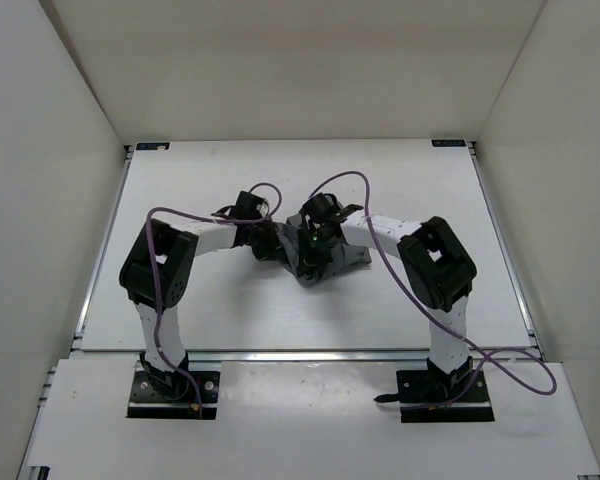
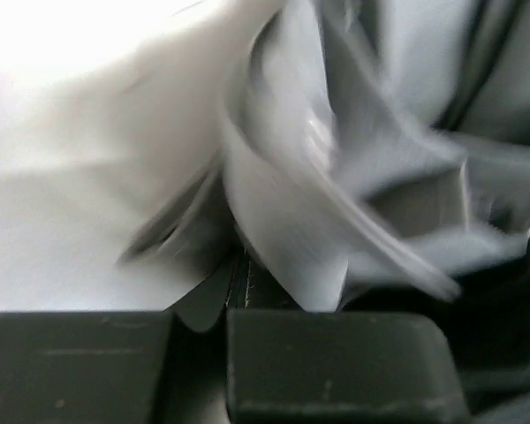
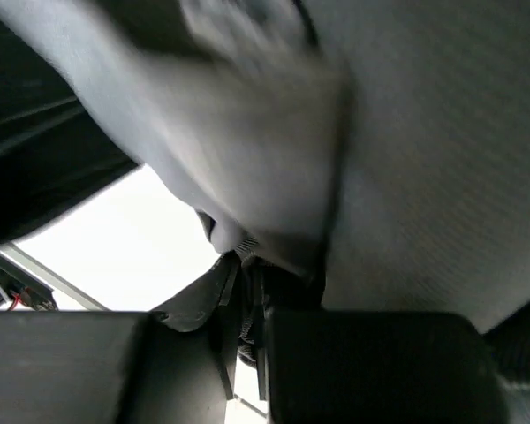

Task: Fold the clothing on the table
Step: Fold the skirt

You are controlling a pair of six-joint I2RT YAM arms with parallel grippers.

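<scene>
Clothing (image 1: 332,264) lies bunched at the middle of the table (image 1: 400,185); I see my left gripper (image 2: 234,287) and right gripper (image 3: 245,269) both clenched on its folds.

no legible text — anywhere

Clothing (image 2: 353,177) blurred and edge-cropped in both wrist views

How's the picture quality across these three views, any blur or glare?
Top view: sharp, evenly lit, only soft shadows on the table. Left wrist: clothing smeared by motion blur, table blown out white at upper left. Right wrist: clothing blurred and dim up close, bright table patch at lower left.
</scene>
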